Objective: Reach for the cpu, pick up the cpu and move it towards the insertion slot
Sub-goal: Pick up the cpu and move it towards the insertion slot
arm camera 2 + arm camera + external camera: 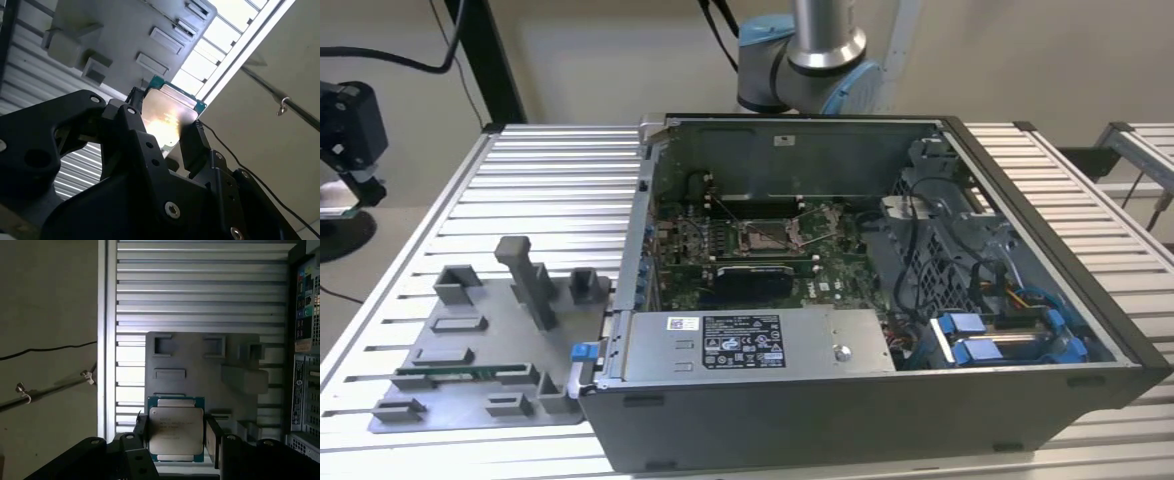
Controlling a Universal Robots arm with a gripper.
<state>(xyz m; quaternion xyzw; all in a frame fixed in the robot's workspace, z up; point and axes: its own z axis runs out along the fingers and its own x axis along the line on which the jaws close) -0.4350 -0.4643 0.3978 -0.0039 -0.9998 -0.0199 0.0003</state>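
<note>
Silver tubular arm [817,20] with light-blue joint caps [854,85] on rounded grey housings, black cables [715,22] beside it, matte black gripper [165,122] of angular linkage plates, round silver screws [172,210] at the pivots, flat black fingers [212,437]

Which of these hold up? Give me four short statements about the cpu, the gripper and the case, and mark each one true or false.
1. The gripper grips the cpu between its fingers. True.
2. The cpu sits in the insertion slot. False: the slot shows its dark centre, and the cpu is in the gripper, over the grey tray.
3. A green memory stick lies on the grey tray. True.
4. The computer case is closed. False: it is open, and its motherboard shows.
</note>
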